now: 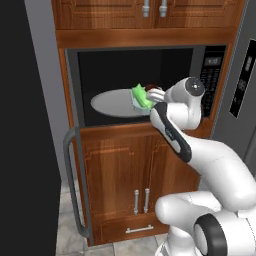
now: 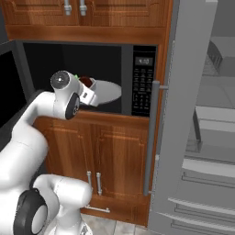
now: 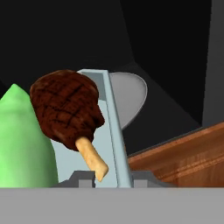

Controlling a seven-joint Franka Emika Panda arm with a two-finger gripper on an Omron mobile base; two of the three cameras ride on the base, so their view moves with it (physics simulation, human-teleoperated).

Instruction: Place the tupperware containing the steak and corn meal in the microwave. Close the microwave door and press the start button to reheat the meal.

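Tupperware pinched by the claw at the microwave mouth.
Holds a green corn lump and a brown steak on a bone; hangs over the near right edge of the turntable, door swung wide left.

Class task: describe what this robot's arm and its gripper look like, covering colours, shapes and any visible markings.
The arm is made of glossy white, rounded segments with dark grey to black bands at the joints and round grey caps on the joint ends. One link carries a black stripe along its side. The gripper ends in two small grey finger tips. No cables are visible.
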